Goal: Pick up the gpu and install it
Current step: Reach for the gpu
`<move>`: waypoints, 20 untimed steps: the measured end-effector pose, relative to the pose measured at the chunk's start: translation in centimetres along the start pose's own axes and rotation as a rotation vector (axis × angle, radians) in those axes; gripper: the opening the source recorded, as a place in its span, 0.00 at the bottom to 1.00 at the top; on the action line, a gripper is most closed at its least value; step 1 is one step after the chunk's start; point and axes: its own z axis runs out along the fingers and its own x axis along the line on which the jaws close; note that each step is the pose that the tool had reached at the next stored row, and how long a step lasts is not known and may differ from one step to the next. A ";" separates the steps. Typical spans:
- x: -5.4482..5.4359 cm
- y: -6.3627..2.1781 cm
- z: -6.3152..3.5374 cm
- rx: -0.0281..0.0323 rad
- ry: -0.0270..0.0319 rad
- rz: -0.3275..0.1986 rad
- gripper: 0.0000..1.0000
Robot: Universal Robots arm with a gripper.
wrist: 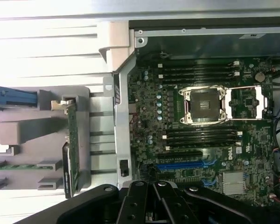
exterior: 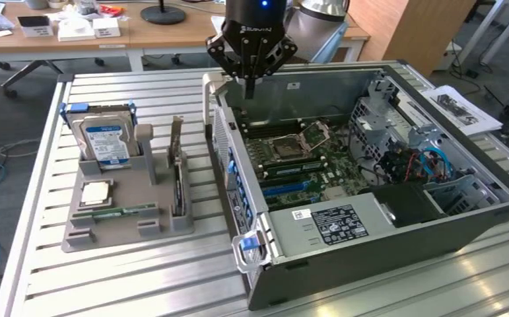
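From the exterior view I see my gripper [exterior: 251, 89] hanging over the far corner of the open computer case [exterior: 369, 264], on the exterior view's left side of it. Its black fingers are pressed together at the tips and there is nothing between them. In the wrist view the gripper [wrist: 151, 196] shows with the fingers drawn together in the same way.

The gpu [exterior: 179, 185] is not in the case. It stands on its long edge in a slot of the grey holder [exterior: 104, 238], which sits on the slatted metal table [exterior: 148, 284] to the exterior view's left of the case. The card is on the side of the holder closest to the case and well apart from the gripper. Through the wrist camera I see the gpu [wrist: 72, 154] edge-on, upright in that slot, with its metal bracket at one end.

The holder also carries a hard drive [exterior: 104, 142] with a blue-white label standing at its far end, a processor chip [exterior: 96, 193] lying flat, and a green memory stick [exterior: 117, 212] nearer to the camera.

Inside the case the motherboard [wrist: 177, 116] lies exposed, with an empty processor socket [wrist: 205, 105] and a blue expansion slot [wrist: 182, 164] with nothing in it.
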 end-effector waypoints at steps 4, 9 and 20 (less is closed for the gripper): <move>1.1 -0.09 -0.02 0.0000 -0.0001 0.000 0.11; 2.6 -0.20 -0.05 0.0001 0.0001 0.000 0.11; 5.8 -0.44 -0.08 0.0000 -0.0001 0.000 0.11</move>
